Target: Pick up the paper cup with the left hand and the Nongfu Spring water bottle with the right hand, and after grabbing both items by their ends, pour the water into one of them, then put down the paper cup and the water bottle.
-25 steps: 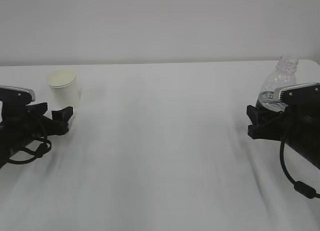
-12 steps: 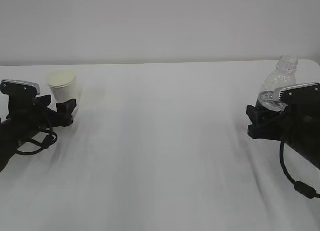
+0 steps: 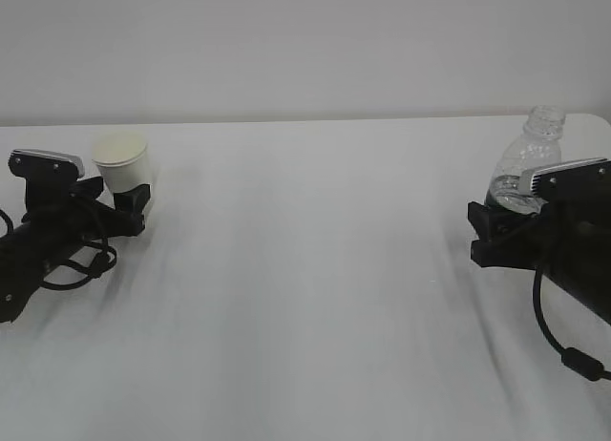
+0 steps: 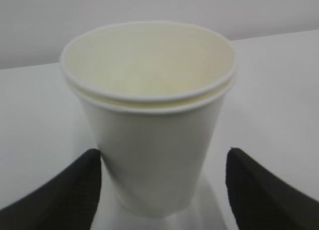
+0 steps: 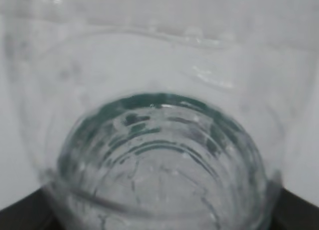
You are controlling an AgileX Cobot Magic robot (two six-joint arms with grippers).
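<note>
Your left hand [image 3: 122, 204] is straddling the paper cup [image 3: 122, 162] at the table's [image 3: 315, 269] nine o'clock edge, its fingers [image 4: 65, 192] spread to either side of the cup's lower wall. In the left wrist view the left-side finger is almost brushing the cup while the other is standing clear, so nothing is clamped; the cup is sitting upright on its base and looks empty as far as its interior shows. At three o'clock, your right hand [image 3: 496, 226] is bracketing the foot of the Nongfu Spring water bottle [image 3: 527, 166]. Only dark finger corners are showing at the bottom edges of the right wrist view, with the bottle filling the frame between them. The jaws are standing wide, but you cannot tell whether they are pressing the plastic or just flanking it.

The risks are building on the cup side: closing off-centre, you are likely nudging or tipping a light cup, and squeezing hard is liable to buckle its wall. The uncapped bottle is risking a spill if the low grip is letting it lean.
</note>
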